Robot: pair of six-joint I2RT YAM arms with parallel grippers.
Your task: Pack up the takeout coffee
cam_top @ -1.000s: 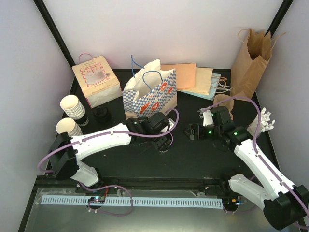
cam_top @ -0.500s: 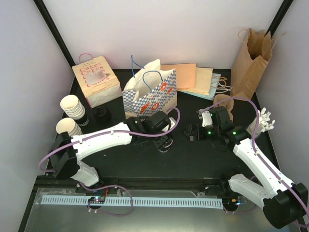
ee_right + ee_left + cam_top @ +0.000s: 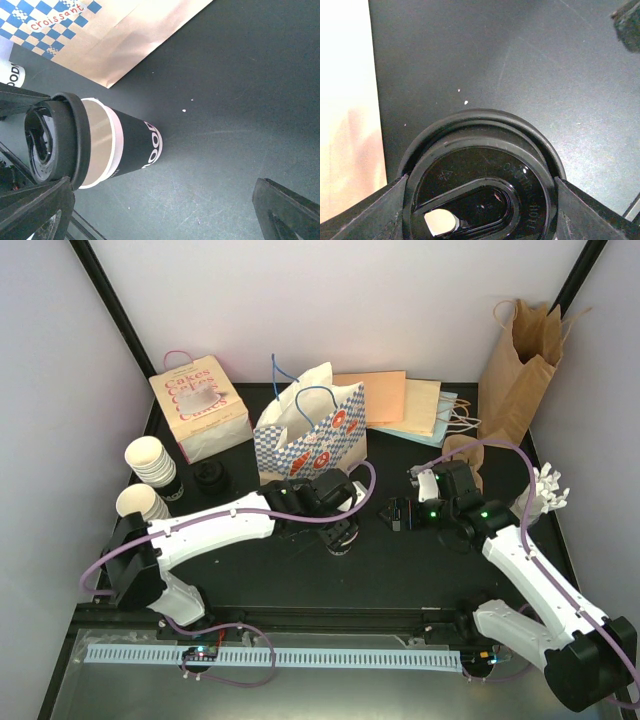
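Right tool [image 3: 393, 512], jaws wide, hovers over bare mat [image 3: 240, 100] near the cup [image 3: 125, 145] the left tool [image 3: 480, 210] clasps.

1. The left arm [image 3: 210, 530] and the right arm [image 3: 535, 575] both wear smooth white link shells.
2. Chunky black housings cap the joints and the bases [image 3: 130, 575].
3. A thin lilac cable [image 3: 500, 444] loops loosely along each arm.
4. Small green lights [image 3: 433, 508] glow on the right wrist.
5. Up close, the fingers [image 3: 365, 215] are matte black wedges.
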